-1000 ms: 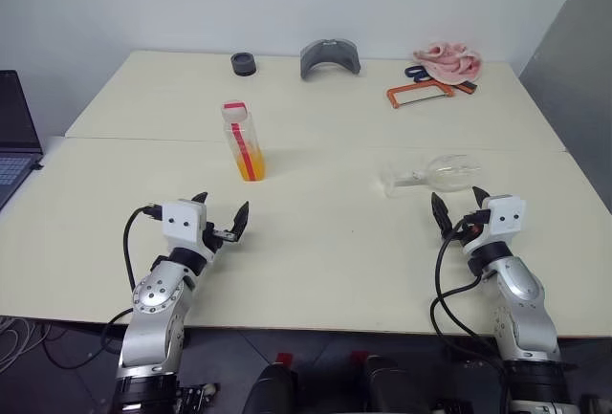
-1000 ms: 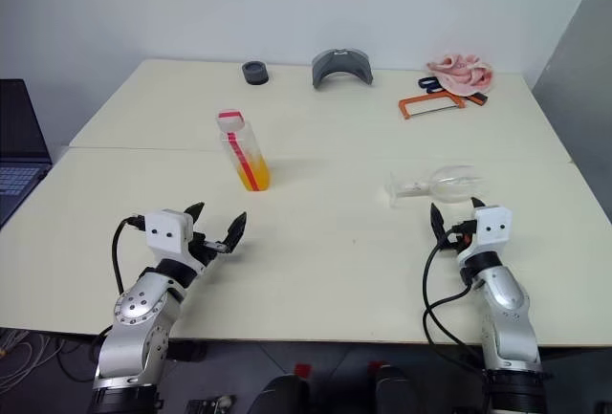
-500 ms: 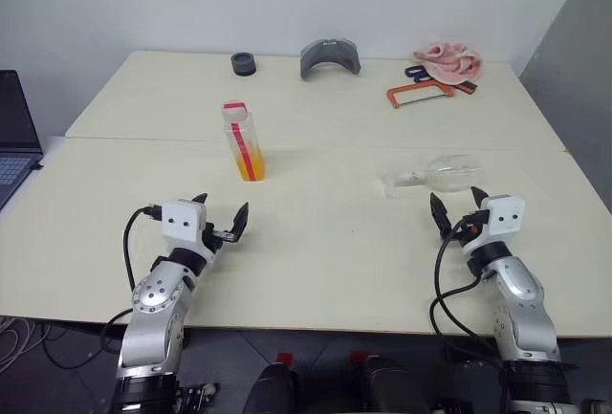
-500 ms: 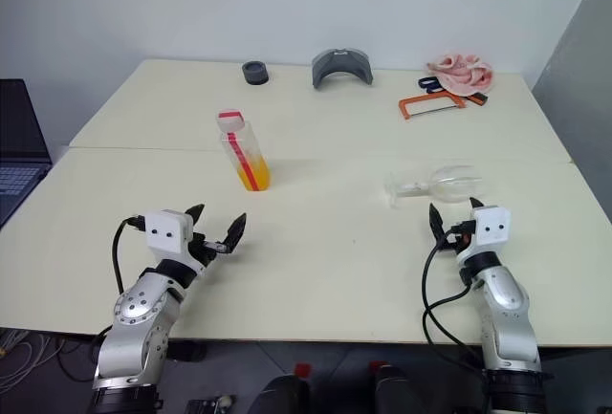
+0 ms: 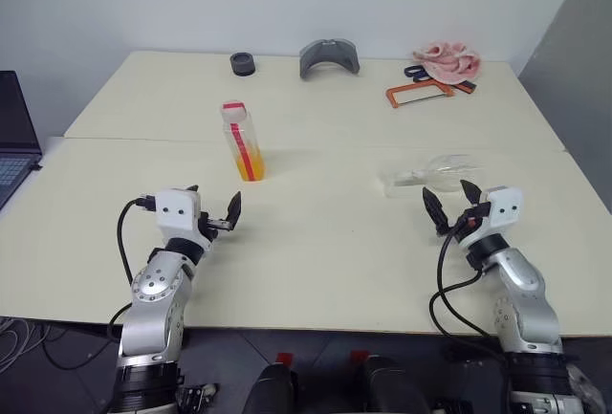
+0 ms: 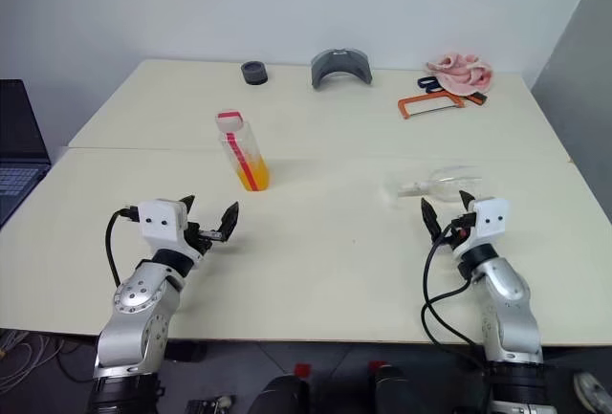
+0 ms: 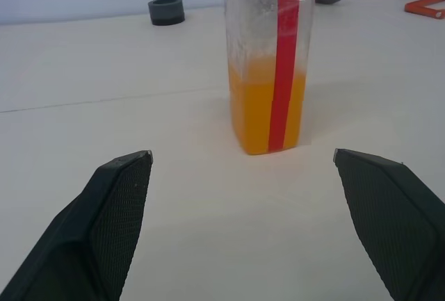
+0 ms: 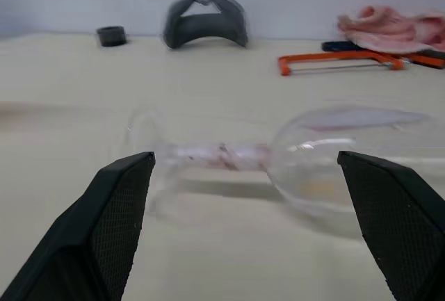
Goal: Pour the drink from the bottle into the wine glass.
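Cream table (image 5: pixel 325 242), nothing done yet: capped bottle (image 5: pixel 242 141) with drink (image 7: pixel 265 110) stands upright ahead of spread, empty left gripper (image 5: pixel 212 213), wine glass (image 5: pixel 435 173) lies on its side before spread, empty right gripper (image 5: pixel 450 207); righting, uncapping, pouring all remain.

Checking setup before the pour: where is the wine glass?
The wine glass lies on its side on the table's right half, just beyond the open right end effector.
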Action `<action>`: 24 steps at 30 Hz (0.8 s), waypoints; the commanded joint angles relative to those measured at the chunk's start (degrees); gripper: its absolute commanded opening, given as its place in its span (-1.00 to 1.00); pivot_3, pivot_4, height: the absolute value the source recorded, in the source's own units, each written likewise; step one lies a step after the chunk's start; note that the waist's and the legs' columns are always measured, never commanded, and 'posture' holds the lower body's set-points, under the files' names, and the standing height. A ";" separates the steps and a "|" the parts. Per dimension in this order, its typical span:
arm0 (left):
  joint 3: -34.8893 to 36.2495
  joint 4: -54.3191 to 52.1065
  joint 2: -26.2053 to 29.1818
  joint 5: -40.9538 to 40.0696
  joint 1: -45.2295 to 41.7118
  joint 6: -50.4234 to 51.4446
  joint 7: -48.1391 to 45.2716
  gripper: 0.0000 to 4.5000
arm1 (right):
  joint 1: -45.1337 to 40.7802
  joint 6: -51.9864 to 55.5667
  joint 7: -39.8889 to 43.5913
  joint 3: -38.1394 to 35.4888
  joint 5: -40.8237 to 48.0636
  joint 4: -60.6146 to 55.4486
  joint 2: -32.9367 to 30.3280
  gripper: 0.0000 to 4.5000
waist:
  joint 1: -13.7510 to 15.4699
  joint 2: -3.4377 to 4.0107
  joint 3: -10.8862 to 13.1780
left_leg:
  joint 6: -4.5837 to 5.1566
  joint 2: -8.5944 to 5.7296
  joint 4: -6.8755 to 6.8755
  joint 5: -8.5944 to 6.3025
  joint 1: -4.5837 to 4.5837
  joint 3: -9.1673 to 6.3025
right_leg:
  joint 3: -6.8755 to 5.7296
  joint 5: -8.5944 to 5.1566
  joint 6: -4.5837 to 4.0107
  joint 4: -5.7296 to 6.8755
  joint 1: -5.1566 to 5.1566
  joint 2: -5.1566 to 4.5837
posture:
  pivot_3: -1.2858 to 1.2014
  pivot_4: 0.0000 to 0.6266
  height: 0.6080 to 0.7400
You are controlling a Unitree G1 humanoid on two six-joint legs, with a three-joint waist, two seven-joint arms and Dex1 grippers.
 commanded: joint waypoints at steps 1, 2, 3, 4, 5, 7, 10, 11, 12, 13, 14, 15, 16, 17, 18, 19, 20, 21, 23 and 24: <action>-1.76 -3.19 -0.42 0.57 -3.66 1.67 0.97 0.99 | -2.21 5.18 9.23 4.60 3.79 -8.88 -4.59 1.00 | 0.04 -0.02 -0.01 | 0.00 -0.01 0.01 0.00 -0.03 -0.02 | -0.05 0.00 0.00 -0.01 0.00 -0.01 | 0.03 -0.52 1.00; -2.11 -2.90 -0.44 0.68 -4.61 1.89 1.04 0.99 | -2.70 7.11 10.46 5.44 4.83 -10.38 -5.60 1.00 | 0.05 -0.02 -0.01 | 0.00 -0.01 0.01 0.00 -0.03 -0.09 | -0.09 0.00 0.00 -0.03 0.01 0.01 | 0.03 -0.52 1.00; -2.39 -2.62 -0.49 0.69 -5.42 2.08 1.05 0.99 | -3.13 8.65 11.43 6.18 5.33 -11.48 -6.47 1.00 | 0.09 -0.02 -0.01 | 0.00 -0.01 0.00 0.00 -0.04 -0.17 | -0.10 0.00 0.00 -0.04 0.02 0.01 | 0.03 -0.52 1.00; -2.65 -2.29 -0.43 0.87 -6.08 2.24 1.15 0.99 | -3.49 9.66 12.04 6.74 5.49 -12.17 -7.04 1.00 | 0.10 -0.03 -0.01 | 0.00 -0.01 0.00 0.00 -0.05 -0.29 | -0.11 0.00 0.00 -0.03 0.02 0.00 | 0.03 -0.52 1.00; -2.99 -1.78 -0.46 1.24 -6.88 2.31 1.39 0.99 | -3.87 10.77 12.58 7.30 5.76 -12.88 -7.45 1.00 | 0.10 -0.03 -0.01 | -0.01 -0.01 0.01 0.00 -0.08 -0.35 | -0.12 0.00 0.00 -0.05 0.02 0.00 | 0.03 -0.52 1.00; -3.51 -0.52 -0.61 2.13 -8.64 2.50 2.16 0.99 | -4.43 13.08 13.53 8.43 6.47 -14.26 -8.10 1.00 | 0.11 -0.03 0.00 | -0.01 -0.04 0.01 0.00 -0.09 -0.43 | -0.13 0.00 0.00 -0.06 0.02 -0.04 | 0.03 -0.52 1.00; -3.83 1.25 -1.08 3.39 -11.11 2.85 3.51 0.99 | -4.85 14.37 14.36 9.18 6.45 -15.00 -8.43 1.00 | 0.12 -0.04 0.00 | -0.01 -0.07 0.02 0.01 -0.12 -0.50 | -0.16 0.00 0.00 -0.07 0.01 -0.06 | 0.03 -0.52 1.00; -3.94 1.89 -1.15 4.04 -11.91 2.83 4.05 0.99 | -4.92 14.50 14.52 9.27 6.34 -15.04 -8.48 1.00 | 0.10 -0.04 0.00 | -0.01 -0.10 0.02 0.01 -0.12 -0.50 | -0.18 0.00 0.00 -0.07 0.02 -0.05 | 0.03 -0.52 1.00; -3.89 2.53 -1.28 4.36 -12.67 2.89 4.55 0.99 | -5.03 14.61 14.63 9.34 6.23 -15.03 -8.51 1.00 | 0.10 -0.04 0.00 | -0.01 -0.10 0.02 0.01 -0.12 -0.50 | -0.18 0.00 0.00 -0.08 0.02 -0.05 | 0.03 -0.52 1.00; -3.75 3.26 -1.51 4.53 -13.56 3.04 5.14 0.99 | -5.13 14.70 14.68 9.33 6.13 -15.00 -8.49 1.00 | 0.10 -0.04 0.00 | -0.01 -0.11 0.01 0.01 -0.12 -0.50 | -0.19 0.00 0.00 -0.08 0.02 -0.05 | 0.03 -0.52 1.00; -3.66 3.97 -1.71 4.69 -14.36 3.12 5.63 0.99 | -5.23 14.77 14.71 9.30 6.05 -14.94 -8.46 1.00 | 0.12 -0.04 0.00 | -0.01 -0.11 0.01 0.01 -0.14 -0.52 | -0.20 0.00 0.00 -0.10 0.02 -0.05 | 0.03 -0.52 1.00; -3.77 4.82 -1.85 4.78 -15.19 3.12 5.85 0.99 | -5.36 14.73 14.71 9.28 5.88 -14.81 -8.44 1.00 | 0.12 -0.04 0.00 | -0.02 -0.10 0.01 0.01 -0.14 -0.53 | -0.20 0.00 0.00 -0.11 0.02 -0.06 | 0.03 -0.52 1.00; -3.91 5.53 -1.98 4.87 -15.86 3.01 5.98 0.99 | -5.46 14.73 14.71 9.25 5.77 -14.73 -8.42 1.00 | 0.12 -0.04 0.00 | -0.02 -0.10 0.01 0.01 -0.15 -0.53 | -0.20 0.00 0.00 -0.12 0.02 -0.06 | 0.03 -0.52 1.00; -4.06 6.38 -2.15 4.96 -16.66 2.87 6.11 0.99 | -5.61 14.74 14.74 9.22 5.72 -14.61 -8.39 1.00 | 0.13 -0.04 0.00 | -0.02 -0.11 0.02 0.01 -0.15 -0.53 | -0.21 0.00 0.00 -0.12 0.01 -0.06 | 0.03 -0.52 1.00; -4.18 7.20 -2.33 5.08 -17.42 2.71 6.25 0.99 | -5.74 14.72 14.77 9.20 5.68 -14.50 -8.37 1.00 | 0.12 -0.05 0.01 | -0.03 -0.11 0.02 0.02 -0.16 -0.54 | -0.21 0.00 0.00 -0.12 0.01 -0.07 | 0.03 -0.52 1.00; -4.28 7.95 -2.50 5.22 -18.12 2.55 6.39 0.99 | -5.84 14.69 14.78 9.19 5.65 -14.44 -8.34 1.00 | 0.12 -0.05 0.01 | -0.03 -0.11 0.01 0.02 -0.16 -0.54 | -0.22 0.00 0.00 -0.13 0.01 -0.07 | 0.03 -0.52 1.00; -4.35 8.81 -2.69 5.47 -18.92 2.21 6.69 0.99 | -5.99 14.69 14.79 9.22 5.63 -14.35 -8.30 1.00 | 0.12 -0.05 0.01 | -0.03 -0.11 0.02 0.02 -0.16 -0.53 | -0.22 0.00 0.00 -0.13 0.01 -0.07 | 0.03 -0.52 1.00; -4.56 10.16 -2.85 6.05 -20.35 1.57 7.22 0.99 | -6.21 14.69 14.72 9.34 5.60 -14.34 -8.14 1.00 | 0.13 -0.05 0.01 | -0.03 -0.12 0.01 0.02 -0.16 -0.54 | -0.22 0.00 0.00 -0.13 0.01 -0.07 | 0.03 -0.52 1.00; -4.88 12.16 -3.05 7.02 -22.32 0.58 7.96 0.99 | -6.56 14.58 14.62 9.56 5.47 -14.22 -7.91 1.00 | 0.13 -0.06 0.01 | -0.03 -0.12 0.02 0.02 -0.18 -0.56 | -0.24 0.00 0.00 -0.14 0.01 -0.07 | 0.03 -0.52 1.00; -4.76 12.96 -3.37 7.12 -23.04 0.41 8.44 0.99 | -6.69 14.40 14.56 9.64 5.32 -14.11 -7.83 1.00 | 0.14 -0.06 0.01 | -0.03 -0.13 0.02 0.02 -0.18 -0.55 | -0.24 0.00 0.00 -0.14 0.01 -0.07 | 0.03 -0.52 1.00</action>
